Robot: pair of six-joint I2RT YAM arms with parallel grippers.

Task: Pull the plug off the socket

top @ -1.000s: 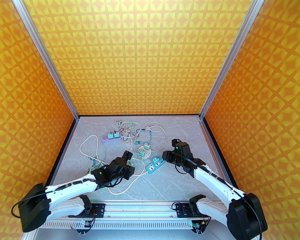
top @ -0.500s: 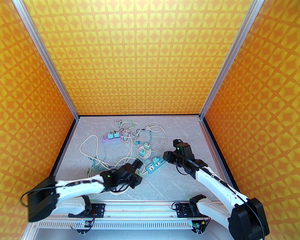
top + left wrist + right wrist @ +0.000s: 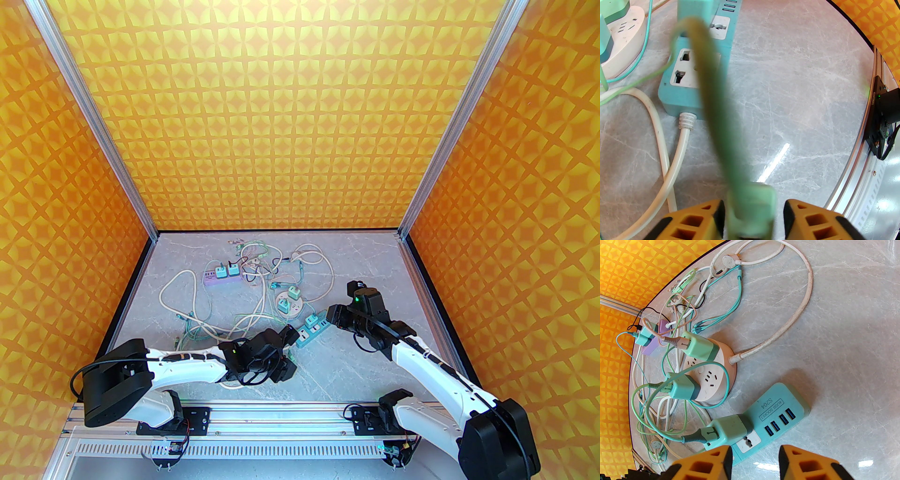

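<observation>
One pale green plastic plug is sitting loose between the left gripper's parted jaws, near the teal plastic power strip's cord end. The right gripper, jaws apart, is hovering over that strip. Release seems to be happening; next, the left arm is needing a clean retreat.

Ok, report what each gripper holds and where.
Left gripper brackets the pale green plug at its sides, a gap showing on one side, so a hold cannot be told. Right gripper holds nothing.
</observation>
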